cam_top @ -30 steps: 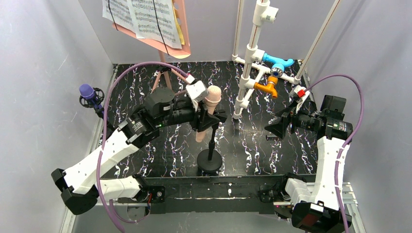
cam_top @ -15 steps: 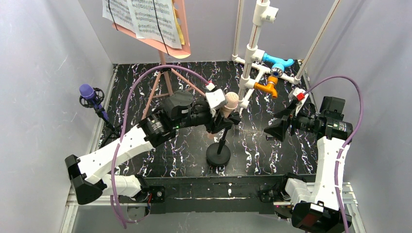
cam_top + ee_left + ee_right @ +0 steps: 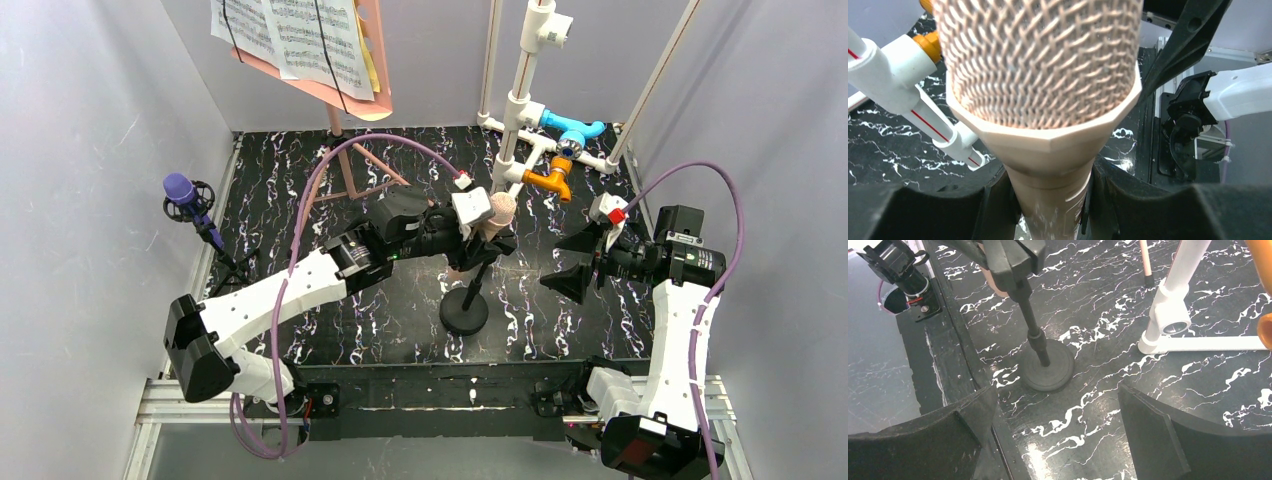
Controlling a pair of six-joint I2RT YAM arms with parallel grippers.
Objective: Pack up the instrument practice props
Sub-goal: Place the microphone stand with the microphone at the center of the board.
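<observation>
Beige microphone (image 3: 500,212) in the left gripper (image 3: 480,235), seen from above. The jaws are closed part-way around its tapered handle just under the mesh head, as the left wrist view confirms (image 3: 1048,200). The microphone is still seated in its black stand (image 3: 470,285), which leans, with its round base (image 3: 464,316) apparently on the tabletop (image 3: 300,200).

Compared with a second earlier, the microphone, stand and left arm now lie much nearer the white pipe frame (image 3: 520,110). The head is just in front of the frame's lower upright. The prop appears to be about to be set down in its stand, rather than handed to the right arm.

The right gripper (image 3: 580,262) waits on the near side of the frame, jaws wide and empty. Its wrist view looks across bare tabletop at the base (image 3: 1048,371).

Clearance is tightest at the frame's upright and orange fitting (image 3: 552,180), beside the head. Open tabletop remains between base and right jaws, and the tabletop's near edge lies close in front of the base.

Far from the frame, the purple microphone (image 3: 180,190) and the pink holder (image 3: 375,60) with music pages (image 3: 300,35) are not yet packed.
</observation>
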